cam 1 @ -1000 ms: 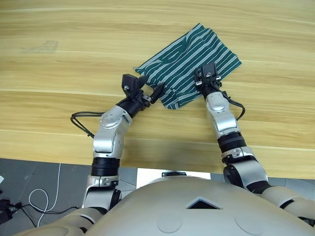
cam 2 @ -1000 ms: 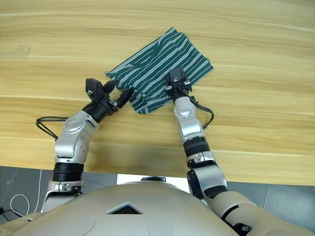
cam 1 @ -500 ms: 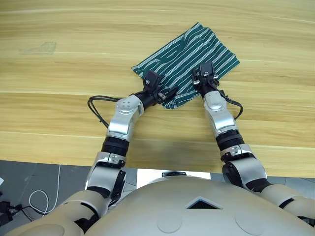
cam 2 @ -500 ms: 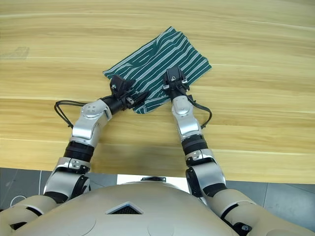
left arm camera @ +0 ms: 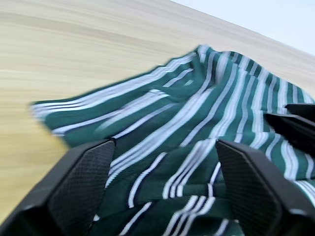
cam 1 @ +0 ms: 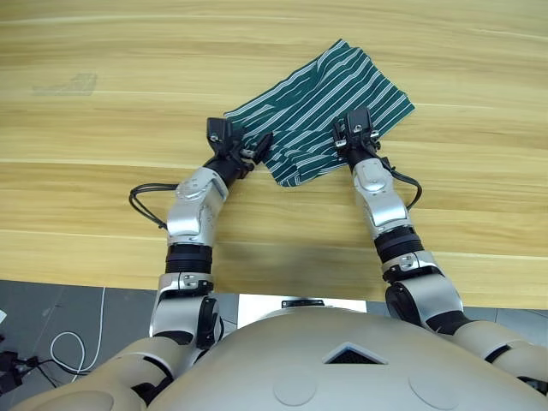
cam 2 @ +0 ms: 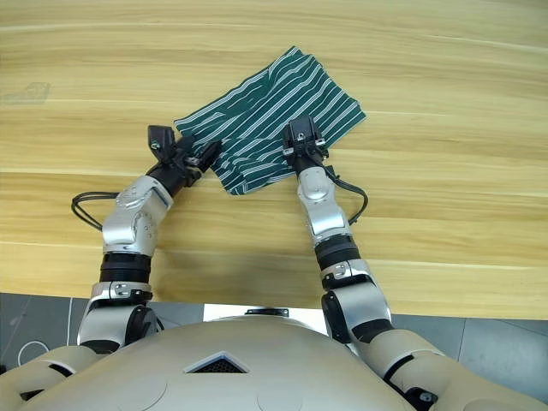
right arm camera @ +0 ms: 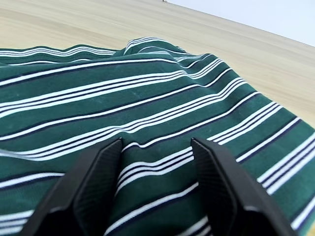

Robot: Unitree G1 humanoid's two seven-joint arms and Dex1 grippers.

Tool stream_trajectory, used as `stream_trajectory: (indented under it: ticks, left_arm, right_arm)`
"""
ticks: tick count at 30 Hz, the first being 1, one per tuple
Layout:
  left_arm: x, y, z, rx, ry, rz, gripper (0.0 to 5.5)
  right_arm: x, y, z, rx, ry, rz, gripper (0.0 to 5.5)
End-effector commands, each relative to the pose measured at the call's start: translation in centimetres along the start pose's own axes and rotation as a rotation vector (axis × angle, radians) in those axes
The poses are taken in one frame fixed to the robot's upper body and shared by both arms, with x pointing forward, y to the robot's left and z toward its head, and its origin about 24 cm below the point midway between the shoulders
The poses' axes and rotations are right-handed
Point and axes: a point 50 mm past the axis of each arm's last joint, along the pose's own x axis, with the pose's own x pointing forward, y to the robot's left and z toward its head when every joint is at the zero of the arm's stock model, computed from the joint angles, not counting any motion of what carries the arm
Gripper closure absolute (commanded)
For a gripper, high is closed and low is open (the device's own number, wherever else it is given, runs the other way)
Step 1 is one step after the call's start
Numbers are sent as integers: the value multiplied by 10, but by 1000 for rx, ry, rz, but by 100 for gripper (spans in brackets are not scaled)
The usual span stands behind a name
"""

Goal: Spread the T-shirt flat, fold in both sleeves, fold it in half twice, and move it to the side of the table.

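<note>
**Striped T-shirt (cam 1: 330,98) in a folded bundle on the tabletop (cam 1: 120,51), 2 grippers at its near edge**

The left gripper (cam 1: 255,149) sits at the bundle's near-left corner with its fingers (left arm camera: 83,182) spread wide and striped cloth showing between them. The right gripper (cam 1: 354,135) rests over the near-right edge, fingers (right arm camera: 98,182) also apart, clamped on nothing. The shirt looks light, soft and limp. It will likely sag, wrinkle and let its layers slide apart on the smooth wood if lifted by 1 point. The safer hold is probably a pinch through all layers at both near corners, then a low drag sideways.
</note>
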Motion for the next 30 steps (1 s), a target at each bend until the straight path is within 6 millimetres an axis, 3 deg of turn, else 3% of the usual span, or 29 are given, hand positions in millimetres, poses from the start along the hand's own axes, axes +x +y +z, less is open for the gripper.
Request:
stream_trajectory:
  ticks: [1,5,9,13,15,19,22,25,30]
  left_arm:
    - [-17,27,-9,-32,37,132,172]
    - [-28,37,7,-34,-56,160,172]
    - [-33,17,9,1,-104,63,172]
    - [-36,22,15,5,-142,113,172]
    - [-36,7,16,30,-159,39,172]
    - [-37,-50,7,144,-144,-264,172]
    - [-15,-70,1,254,-48,-366,172]
    - [14,-65,-2,329,38,-335,172]
    - [41,-60,4,362,48,-358,172]
  right_arm:
    - [-23,6,-67,15,284,26,291]
    - [-24,9,-70,16,292,32,291]
    - [-25,10,-70,15,292,40,291]
    - [-25,9,-70,13,290,43,291]
    - [-26,10,-70,13,292,45,291]
    - [-27,12,-70,12,290,49,291]
    - [-28,8,-69,-1,283,56,291]
    - [-29,9,-60,-6,236,83,291]
    - [-37,15,-28,-39,-8,127,291]
